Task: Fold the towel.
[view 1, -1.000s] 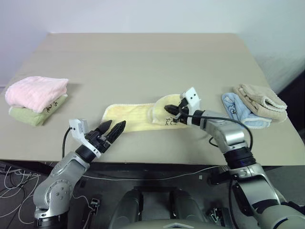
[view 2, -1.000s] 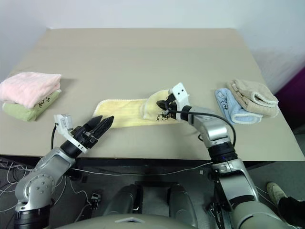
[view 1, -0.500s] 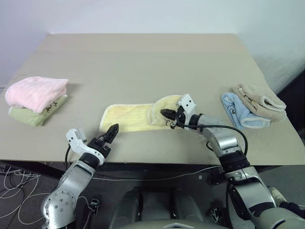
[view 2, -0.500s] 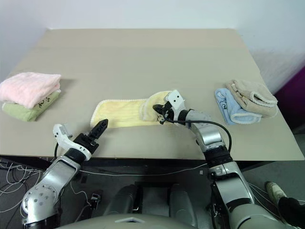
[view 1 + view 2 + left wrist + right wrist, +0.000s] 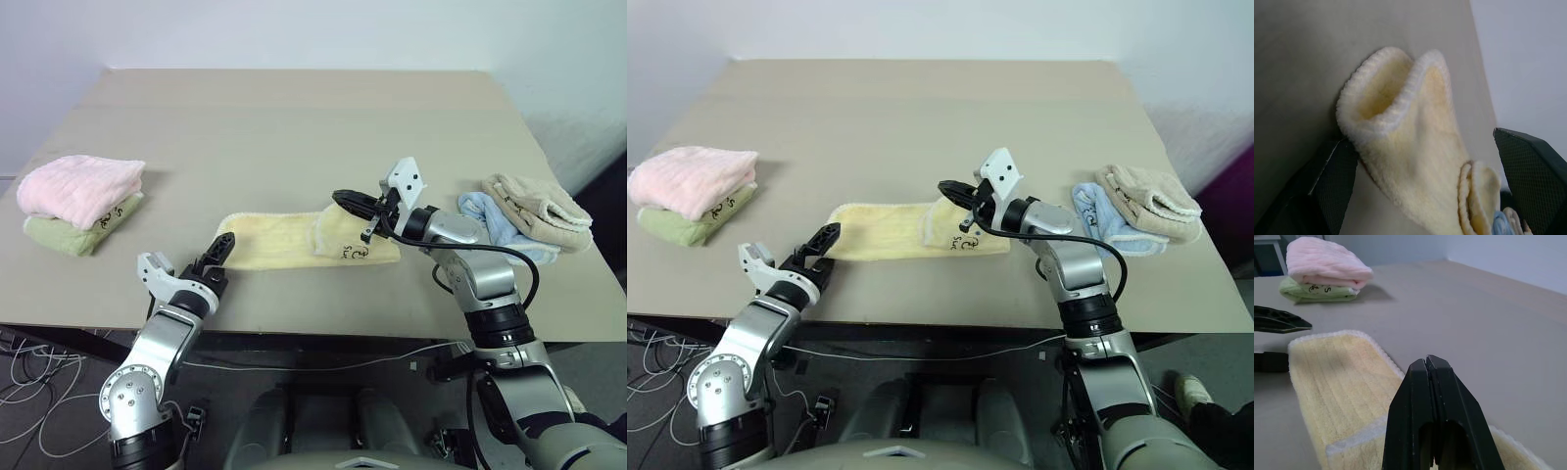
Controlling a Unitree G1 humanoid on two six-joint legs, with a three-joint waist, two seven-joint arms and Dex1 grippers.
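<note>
Towel (image 5: 294, 241) lies flat as a long strip near the front edge of the table (image 5: 294, 127), roughly mid-way along it. Its right end is already doubled back over the strip, hem and dark writing facing up. So one short fold is in, and I'd put the task at maybe a third done: the left part is a double layer and needs bringing over.

Right end effector (image 5: 345, 201) is fully closed, fingers pressed together, nothing in them. It hangs just above the folded right end, not touching cloth as far as I can tell.

Left end effector (image 5: 219, 252) is wide open, empty, sitting right at the towel's left end. In the left wrist view the curled hem of that end lies between the two fingers (image 5: 1327, 181), one pad apparently against the cloth. Looks staged for a pinch on that end, not gripped yet.

Folded stacks sit clear of the work: pink towel (image 5: 83, 186) on green towel (image 5: 59, 233) at the left edge, beige towel (image 5: 539, 206) and blue towel (image 5: 490, 220) at the right edge.
</note>
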